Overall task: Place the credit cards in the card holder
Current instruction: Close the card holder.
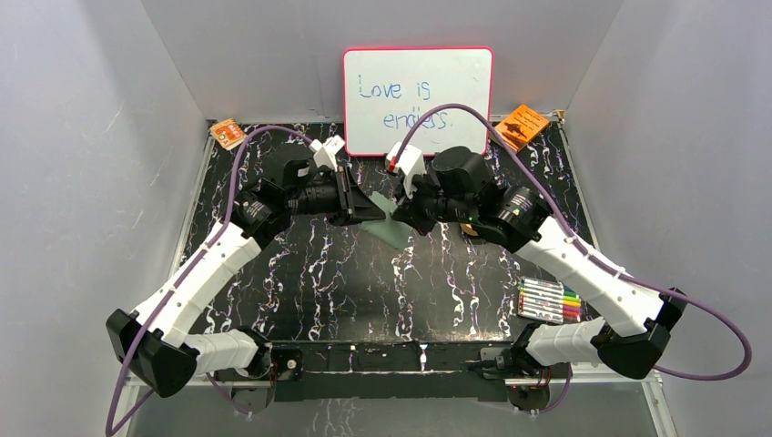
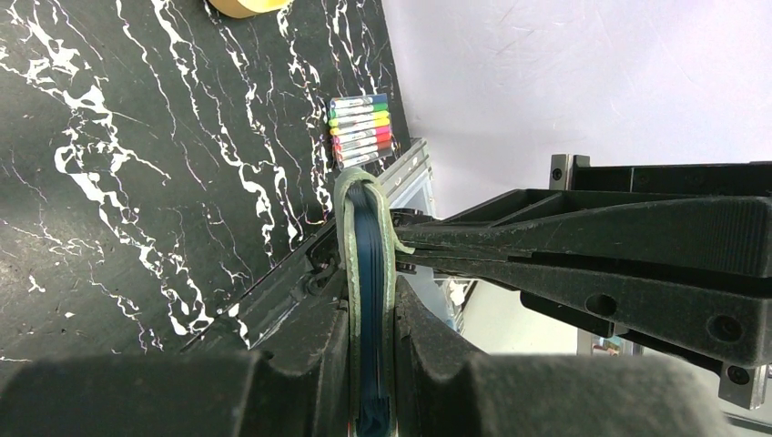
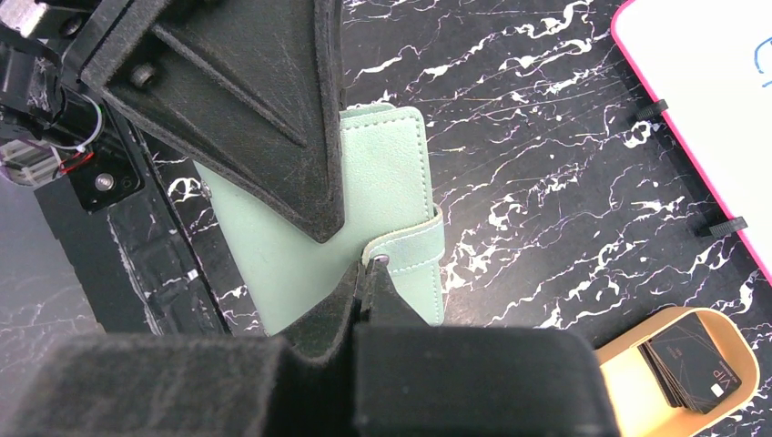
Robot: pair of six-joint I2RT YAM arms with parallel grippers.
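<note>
While the card holder [image 1: 390, 228] is held, the whiteboard [image 1: 417, 98] reads "Love is endless."

From above we see only a green corner of the card holder [image 1: 387, 229], the rest hidden under the arms, while the right wrist view cuts off the tray [image 3: 628, 364] and whiteboard [image 3: 701, 109] at its edges, and the print on the cards [image 3: 696, 360] is too small to read.

Plain grey-white walls [image 1: 82, 137] enclose a black desk [image 1: 364, 282] veined with white marbling; a pink-framed whiteboard [image 1: 417, 86] stands at the back
</note>
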